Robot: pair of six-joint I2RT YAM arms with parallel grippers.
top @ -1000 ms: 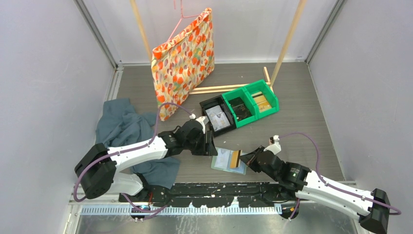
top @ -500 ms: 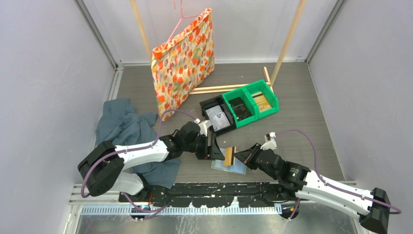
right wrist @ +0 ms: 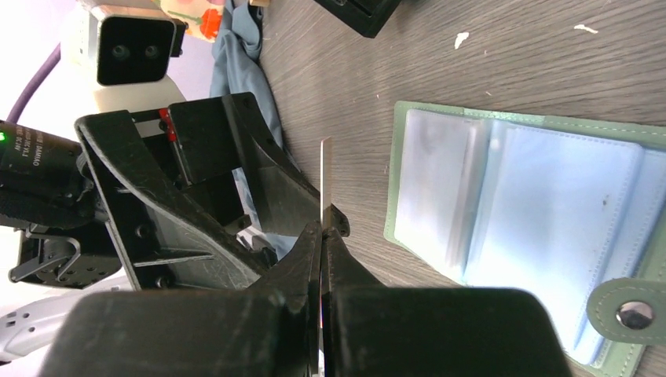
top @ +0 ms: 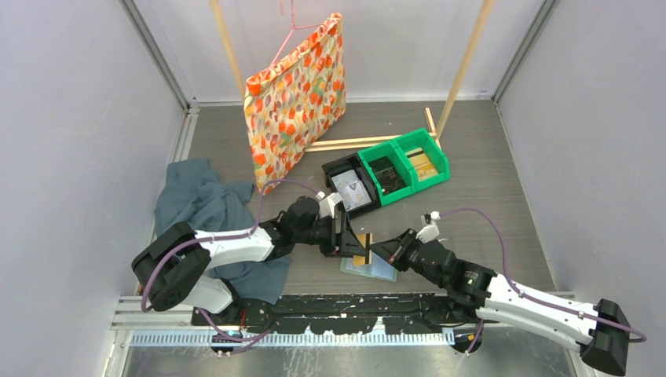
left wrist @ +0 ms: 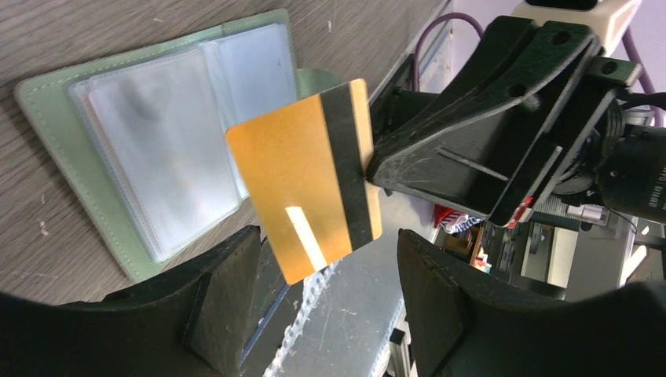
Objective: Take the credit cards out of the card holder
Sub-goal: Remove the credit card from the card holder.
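At the left of the desk [top: 487, 196], a grey surface with a wood-grain finish, lies a dark teal cloth [top: 200, 208], soft and crumpled. Behind it a floral fabric bag [top: 294, 98], orange and cream print, hangs from a pink wire hanger [top: 289, 23]. The left end effector [left wrist: 328, 243], of matte black plastic with a scuffed, grainy surface, stands with its jaws wide apart and holds nothing; the credit card [left wrist: 310, 196] sits in the gap ahead of its fingers [left wrist: 228, 298], apart from both. A shallow black bin [top: 351, 188] sits just behind. The credit card is a flat, rigid rectangle with a gold face, a black magnetic stripe along one long edge and a small pale strip; any print on it is too small to read. It is held on edge above the desk. The card holder [left wrist: 118, 149] lies open and flat on the desk at the near edge, below the card and between the two arms: a sage-green stitched cover, glossy pale blue transparent sleeves, and a rounded tab with a metal snap ring [right wrist: 628, 314]. The right end effector [right wrist: 323, 236] is closed tight, pinching the card's edge. Two glossy green plastic bins [top: 404, 165] stand beyond.
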